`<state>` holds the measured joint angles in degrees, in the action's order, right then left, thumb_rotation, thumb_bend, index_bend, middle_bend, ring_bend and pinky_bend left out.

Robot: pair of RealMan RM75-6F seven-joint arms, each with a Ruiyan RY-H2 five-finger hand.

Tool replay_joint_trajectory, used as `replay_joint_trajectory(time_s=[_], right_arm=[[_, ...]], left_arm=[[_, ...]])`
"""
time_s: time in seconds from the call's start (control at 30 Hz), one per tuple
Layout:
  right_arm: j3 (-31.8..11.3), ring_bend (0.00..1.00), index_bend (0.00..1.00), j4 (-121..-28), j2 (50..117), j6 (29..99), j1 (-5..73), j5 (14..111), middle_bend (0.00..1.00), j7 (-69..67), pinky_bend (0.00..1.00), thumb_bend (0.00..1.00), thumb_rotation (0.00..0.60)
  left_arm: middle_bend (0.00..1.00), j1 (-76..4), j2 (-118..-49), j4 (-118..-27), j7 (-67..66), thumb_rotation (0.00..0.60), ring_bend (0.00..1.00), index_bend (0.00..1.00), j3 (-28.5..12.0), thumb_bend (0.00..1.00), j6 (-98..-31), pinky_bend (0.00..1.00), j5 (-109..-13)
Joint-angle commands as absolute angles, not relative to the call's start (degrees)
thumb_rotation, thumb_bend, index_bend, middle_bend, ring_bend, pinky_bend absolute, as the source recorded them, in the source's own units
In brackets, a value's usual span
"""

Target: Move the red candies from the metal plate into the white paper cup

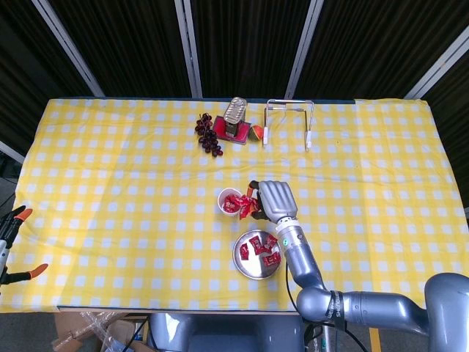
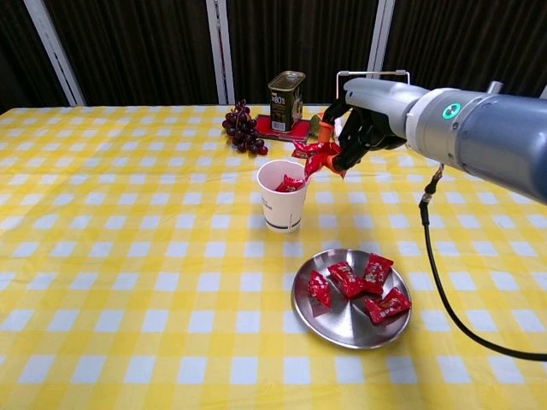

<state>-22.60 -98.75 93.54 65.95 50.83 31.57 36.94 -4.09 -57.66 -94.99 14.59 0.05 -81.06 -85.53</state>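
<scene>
My right hand (image 2: 369, 120) (image 1: 271, 200) hangs above and just right of the white paper cup (image 2: 283, 196) (image 1: 230, 202), gripping a bunch of red candies (image 2: 314, 159) (image 1: 248, 205) that dangle at the cup's right rim. The cup holds red candies inside. The metal plate (image 2: 349, 322) (image 1: 257, 255) lies near the table's front edge with several red candies (image 2: 358, 279) on it. My left hand shows at the left edge of the head view.
At the back of the yellow checked table stand a tin can (image 2: 285, 100), dark grapes (image 2: 243, 125), a cut fruit (image 2: 320, 125) and a wire rack (image 2: 374, 102). A black cable (image 2: 434, 265) hangs from my right arm past the plate. My left hand's orange fingertips are at the left edge.
</scene>
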Motion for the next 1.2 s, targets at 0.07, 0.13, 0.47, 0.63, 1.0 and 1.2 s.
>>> replay_joint_trajectory(time_s=[0.07,0.13,0.47,0.63,1.0,1.2], right_arm=[[-23.45,0.92,0.61,-94.89,95.27,64.39,52.99,30.35,0.75,36.84,0.98,0.55,0.6],[-23.52,0.92,0.61,-93.46,95.9,63.94,53.56,30.17,0.75,36.53,0.98,0.55,0.6],[-22.74,0.92,0.61,-88.78,98.82,63.4,55.44,30.88,0.75,35.77,0.98,0.55,0.6],[-22.77,0.92,0.61,-87.65,99.97,63.34,56.19,31.0,0.75,35.48,0.98,0.55,0.6],[-22.28,0.92,0.6,-86.61,100.83,63.21,56.74,30.38,0.75,35.59,0.98,0.55,0.6],[-22.34,0.92,0.54,-85.6,101.39,62.97,56.92,30.57,0.75,34.91,0.98,0.55,0.6]], left_arm=[[0.0,-4.24,-57.4,-95.21,14.97,0.6,0.0,0.0,0.08,0.04,-80.65,0.0,-85.35],[0.0,-4.3,-57.28,-95.27,15.15,0.6,0.0,0.0,0.11,0.04,-80.45,0.0,-85.29],[0.0,-4.4,-56.98,-95.53,15.39,0.6,0.0,0.0,0.18,0.04,-80.03,0.0,-85.12],[0.0,-4.37,-56.95,-95.58,15.45,0.6,0.0,0.0,0.15,0.04,-80.06,0.0,-85.02],[0.0,-4.38,-56.77,-95.61,15.89,0.6,0.0,0.0,0.21,0.04,-79.97,0.0,-85.1],[0.0,-4.36,-56.78,-95.67,15.83,0.6,0.0,0.0,0.19,0.04,-79.97,0.0,-85.02]])
